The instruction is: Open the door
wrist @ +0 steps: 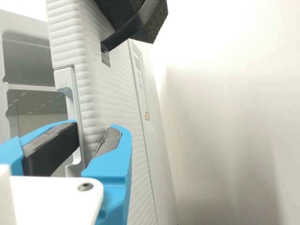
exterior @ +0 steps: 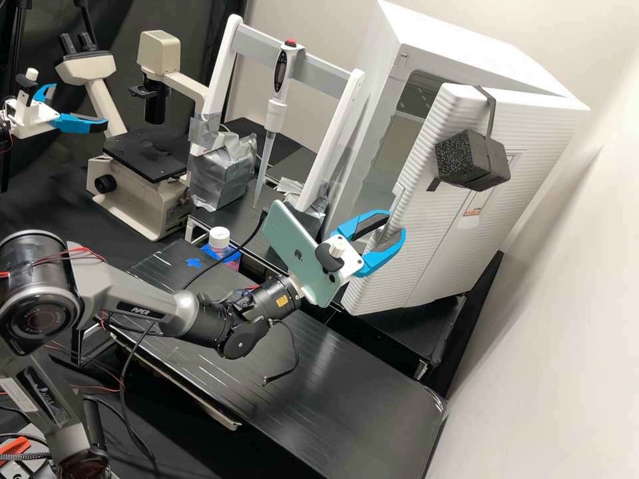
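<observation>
Dark grey metal makes up the arm (exterior: 229, 319), reaching out above the black tabletop (exterior: 313, 399), with a mint-green phone (exterior: 299, 266) mounted just behind the gripper (exterior: 395, 225). The blue fingers (wrist: 112, 159) are parted, with dark pads (wrist: 51, 145) on their inner sides. Between them, in the wrist view, runs the edge of the ribbed white door (exterior: 426, 229), one finger on the side of the opening and the other over the outer face. I can't tell whether either pad touches it, so I wouldn't call this a grip.

The door stands just ahead of the gripper and is already partly open. Its pale recessed handle (wrist: 64, 78) lies along that same edge, beside the fingers. A black foam block (exterior: 466, 159), strapped to the door, sits above and beyond the gripper; farther past it is the body of the white cabinet (exterior: 466, 43). Well off to the gripper's left stands the microscope (exterior: 136, 193), with the pipette (exterior: 278, 106) nearer on that side.

The step in hand looks like taking hold of the door edge to swing it wider. If so, the next move calls for closing on the edge or hooking the inner finger behind it, then drawing it along its hinge arc. A straight tug could let the edge slip from the pads.
</observation>
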